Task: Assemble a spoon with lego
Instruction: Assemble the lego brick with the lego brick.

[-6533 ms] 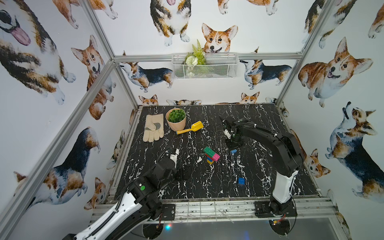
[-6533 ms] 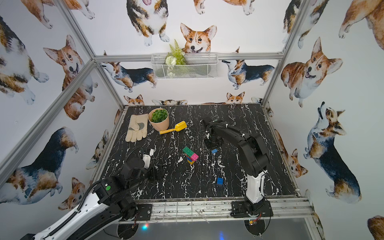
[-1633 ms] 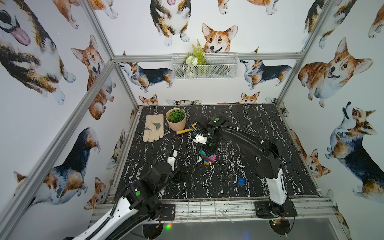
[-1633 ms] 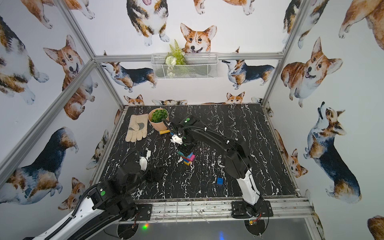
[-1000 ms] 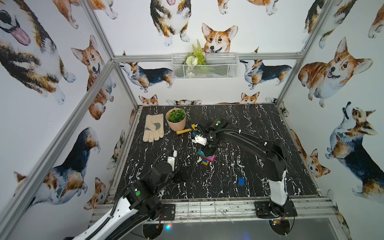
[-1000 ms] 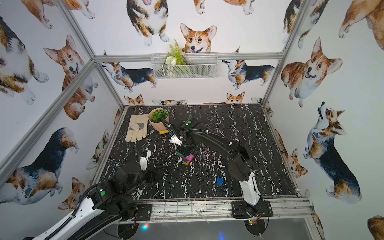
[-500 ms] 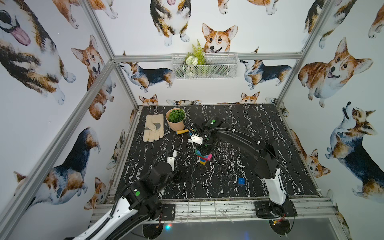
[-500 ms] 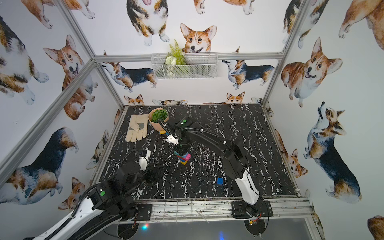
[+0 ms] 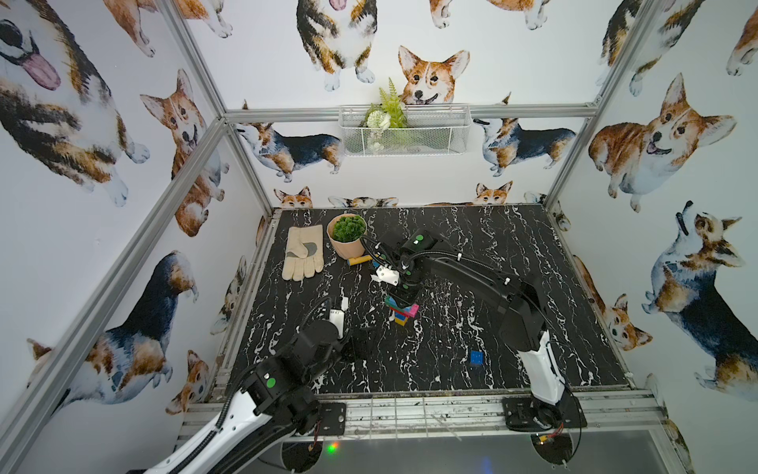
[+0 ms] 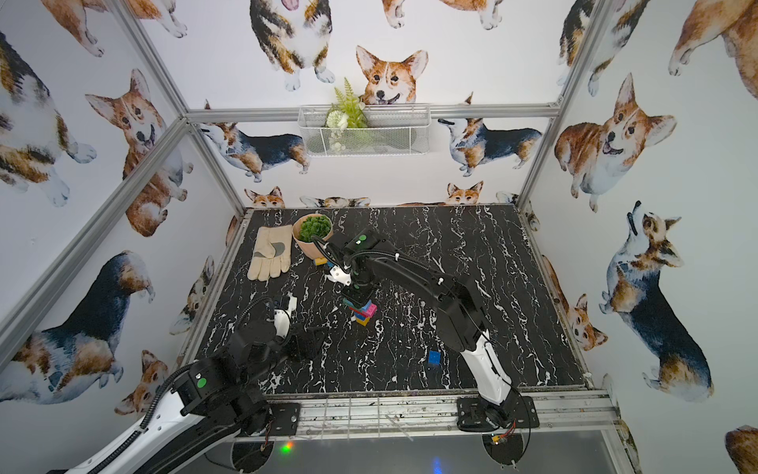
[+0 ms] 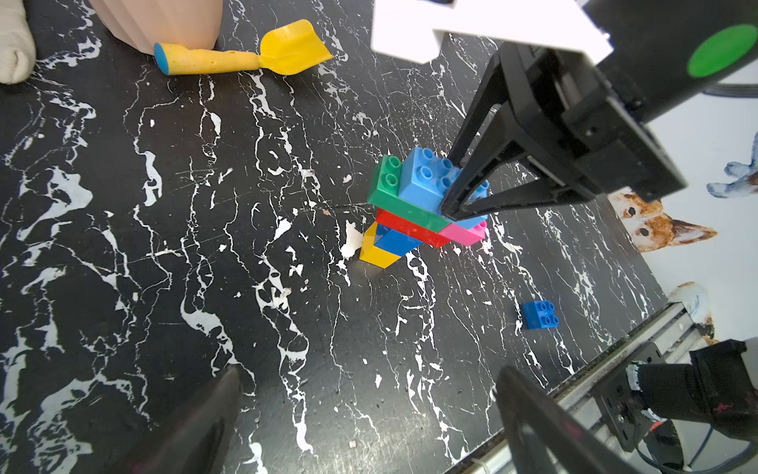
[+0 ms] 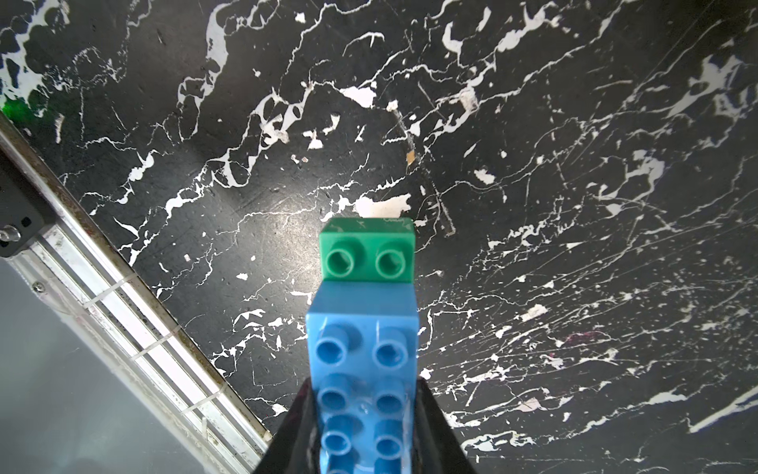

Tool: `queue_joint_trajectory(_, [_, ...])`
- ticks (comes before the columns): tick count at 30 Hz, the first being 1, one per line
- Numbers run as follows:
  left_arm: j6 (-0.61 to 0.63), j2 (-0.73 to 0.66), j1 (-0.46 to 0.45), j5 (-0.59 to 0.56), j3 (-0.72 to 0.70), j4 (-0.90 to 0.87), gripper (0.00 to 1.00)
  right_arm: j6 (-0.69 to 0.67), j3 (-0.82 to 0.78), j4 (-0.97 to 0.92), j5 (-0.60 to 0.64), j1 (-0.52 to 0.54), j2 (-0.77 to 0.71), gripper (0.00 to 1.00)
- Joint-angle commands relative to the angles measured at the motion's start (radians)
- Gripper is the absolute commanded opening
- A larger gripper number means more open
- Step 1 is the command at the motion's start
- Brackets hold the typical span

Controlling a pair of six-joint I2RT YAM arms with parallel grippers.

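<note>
Spoon point(image 9: 404, 310) is showing upright near the middle of the tabletop point(image 9: 512, 246) in both top views, with bare marble lying open toward the right edge and far right corner. Left wrist: left gripper point(image 11: 365, 429) is gaping wide; right gripper point(image 11: 455, 201) is pinching the light blue brick point(image 11: 422, 180) above green, red, pink, blue, yellow layers. Right wrist: the front edge point(image 12: 123, 279) is lying near.

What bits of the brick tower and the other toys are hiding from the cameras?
- Right wrist view: the light blue brick and green brick cover every brick below them.
- Both top views: the right arm hides the scoop of the yellow shovel.
- Left wrist view: the left fingers are blurred and cut off by the edge.
</note>
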Motion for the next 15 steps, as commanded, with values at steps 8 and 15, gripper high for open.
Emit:
queue_joint_trajectory(8, [0.000,-0.004,0.001,-0.006,0.018,-0.016,1.00,0.039,0.032,-0.056,-0.057,-0.002,0.016,0.18])
queue_joint_trajectory(15, [-0.005,-0.015,0.001,-0.007,0.017,-0.018,1.00,0.049,0.055,-0.071,-0.047,-0.005,0.023,0.35])
